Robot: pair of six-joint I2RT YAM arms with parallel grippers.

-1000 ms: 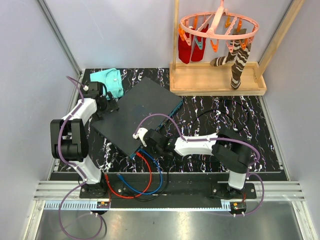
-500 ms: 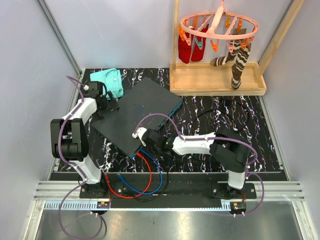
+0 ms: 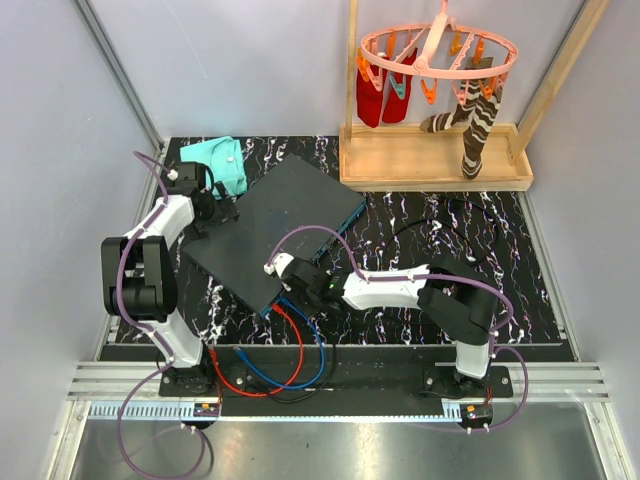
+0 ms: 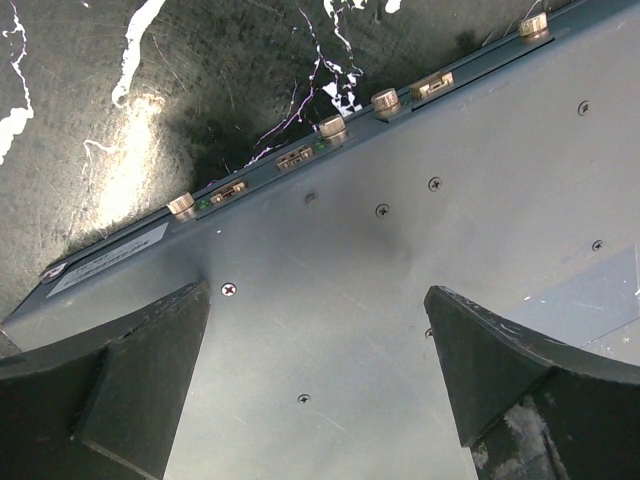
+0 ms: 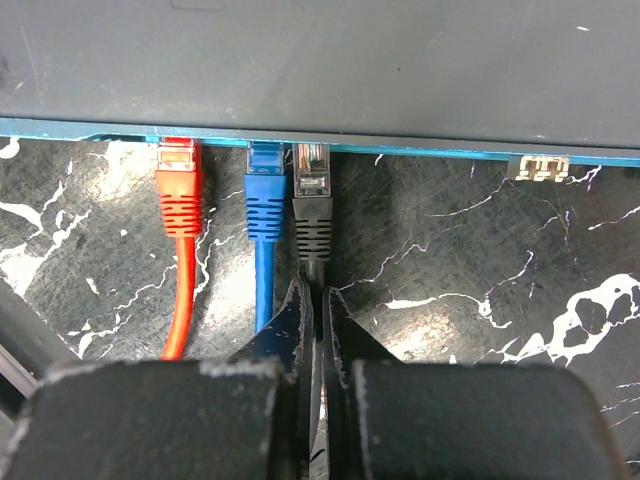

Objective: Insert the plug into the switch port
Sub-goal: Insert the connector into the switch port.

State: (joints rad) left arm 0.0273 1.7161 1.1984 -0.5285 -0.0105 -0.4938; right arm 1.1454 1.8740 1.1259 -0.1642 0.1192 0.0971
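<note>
Inspecting the right wrist view, we find the right gripper (image 5: 315,298) closed on the black cable (image 5: 316,268); the plug (image 5: 311,178) lies at 12 o'clock from the fingertips, touching the teal edge of the switch (image 5: 320,60). The left gripper (image 4: 315,300) stands wide open over the switch.

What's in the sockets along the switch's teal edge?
A red plug, a blue plug and a black plug, side by side. The black plug's clear head still shows outside the edge, so it isn't fully seated.
</note>
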